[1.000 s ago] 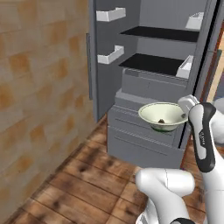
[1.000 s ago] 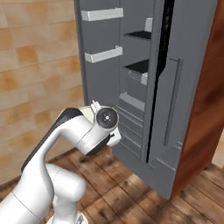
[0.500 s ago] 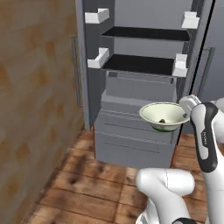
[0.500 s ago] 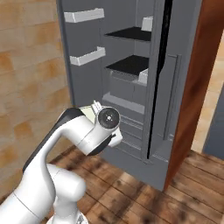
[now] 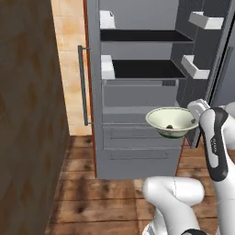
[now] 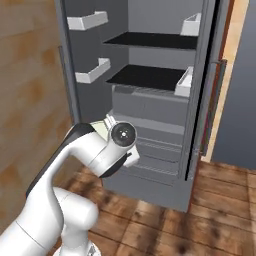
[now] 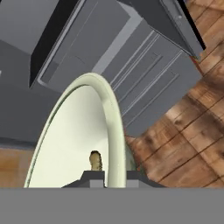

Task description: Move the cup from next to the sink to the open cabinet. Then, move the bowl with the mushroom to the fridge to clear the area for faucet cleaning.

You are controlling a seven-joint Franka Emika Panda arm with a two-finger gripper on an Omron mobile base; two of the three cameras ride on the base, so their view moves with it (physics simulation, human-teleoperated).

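The cream-white bowl (image 5: 170, 120) hangs level in front of the open fridge (image 5: 142, 69), at the height of its lower drawers. My gripper (image 5: 193, 118) is shut on the bowl's right rim. The small brown mushroom (image 5: 170, 125) lies inside the bowl. In the hand view the bowl's rim (image 7: 111, 127) runs up between my two fingertips (image 7: 93, 177), the gripper (image 7: 113, 179) clamps it, and the mushroom (image 7: 95, 160) sits just inside. From the right, my wrist covers most of the bowl (image 6: 101, 130), with the fridge (image 6: 150, 75) behind it.
Two dark shelves (image 5: 144, 69) and closed grey drawers (image 5: 137, 147) line the fridge interior. White bins (image 5: 195, 66) hang on the open right door. A bar handle (image 5: 82, 85) runs down the left door. A brown tiled wall (image 5: 27, 114) stands close on the left, above a wooden floor (image 5: 92, 193).
Both base views have shifted, so the base has moved and the fridge interior now faces me more squarely. The bowl stays in the shut gripper at the same spot relative to the arm.
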